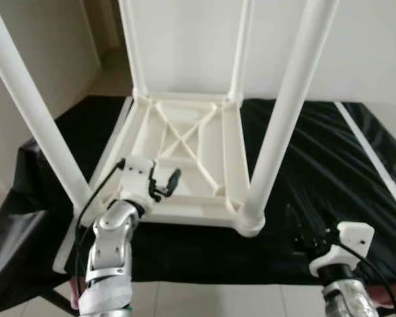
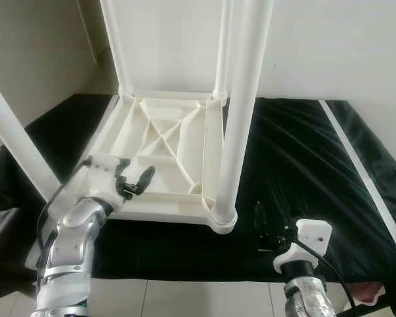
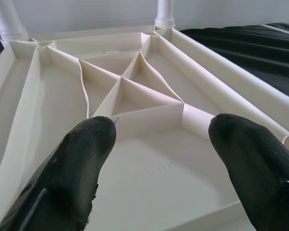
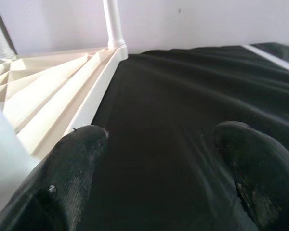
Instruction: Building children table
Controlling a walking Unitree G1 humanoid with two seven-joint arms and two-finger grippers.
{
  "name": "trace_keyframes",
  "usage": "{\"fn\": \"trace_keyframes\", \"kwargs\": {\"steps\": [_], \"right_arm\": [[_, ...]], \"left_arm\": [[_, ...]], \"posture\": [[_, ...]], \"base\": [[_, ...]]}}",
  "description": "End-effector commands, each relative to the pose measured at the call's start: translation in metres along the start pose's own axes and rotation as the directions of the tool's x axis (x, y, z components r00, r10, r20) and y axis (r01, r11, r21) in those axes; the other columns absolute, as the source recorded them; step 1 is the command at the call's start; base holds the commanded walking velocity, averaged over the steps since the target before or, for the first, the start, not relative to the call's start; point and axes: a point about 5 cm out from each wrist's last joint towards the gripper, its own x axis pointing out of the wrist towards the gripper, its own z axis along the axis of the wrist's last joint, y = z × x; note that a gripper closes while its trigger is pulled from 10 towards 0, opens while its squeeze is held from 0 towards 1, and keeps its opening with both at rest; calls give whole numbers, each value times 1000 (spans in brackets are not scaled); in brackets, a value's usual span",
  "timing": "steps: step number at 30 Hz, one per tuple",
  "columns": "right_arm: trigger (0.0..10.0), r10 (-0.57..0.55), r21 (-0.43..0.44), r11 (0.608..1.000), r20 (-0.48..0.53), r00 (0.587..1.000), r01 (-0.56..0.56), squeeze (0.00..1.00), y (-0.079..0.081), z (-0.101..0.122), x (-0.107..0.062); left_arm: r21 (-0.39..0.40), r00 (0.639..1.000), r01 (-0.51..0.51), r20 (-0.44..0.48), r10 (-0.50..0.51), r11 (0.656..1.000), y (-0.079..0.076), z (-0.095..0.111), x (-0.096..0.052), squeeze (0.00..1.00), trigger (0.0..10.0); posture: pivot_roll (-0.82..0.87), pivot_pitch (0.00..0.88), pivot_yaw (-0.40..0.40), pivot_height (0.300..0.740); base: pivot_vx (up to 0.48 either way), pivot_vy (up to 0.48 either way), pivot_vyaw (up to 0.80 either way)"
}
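Where a black cloth covers a low platform, a white plastic table lying upside down on it, ribbed underside up, with four round legs pointing upward. Two near legs: one at the near right corner, rising tall past the top of the head view, another at the near left corner, leaning out to the left. Two far legs standing at the back corners close to a pale wall. Crossed stiffening ribs forming triangles in the middle of the underside.

Left gripper held over the near left part of the table's underside, just inside the near rim, black fingers spread apart with nothing between them, hovering above a flat panel of the underside. Right gripper low over the bare black cloth to the right of the table, near the right front leg, fingers likewise spread wide and empty, table edge just beside one of them.

A white strip running along the cloth on the far right. Pale tiled floor below the front edge of the platform
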Motion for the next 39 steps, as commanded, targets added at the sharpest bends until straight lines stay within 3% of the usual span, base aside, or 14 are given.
{"fn": "trace_keyframes", "kwargs": {"steps": [1,14,39], "right_arm": [[10000,-45,-14,999,2,999,45,0,-4,-2,1],[10000,-163,-53,985,4,987,163,0,-11,-9,4],[10000,-152,-82,985,6,988,152,0,-6,-13,16]], "left_arm": [[-6,1000,-3,-20,2,1000,-2,-5,-1,0,10000],[-20,1000,9,10,-9,1000,-13,-17,-8,0,10000],[23,1000,9,29,-9,1000,-17,-21,-10,0,10000]], "posture": [[-42,0,19,740],[-48,0,16,740],[-39,0,0,740]], "base": [[0,0,0],[0,0,0],[0,0,0]]}}
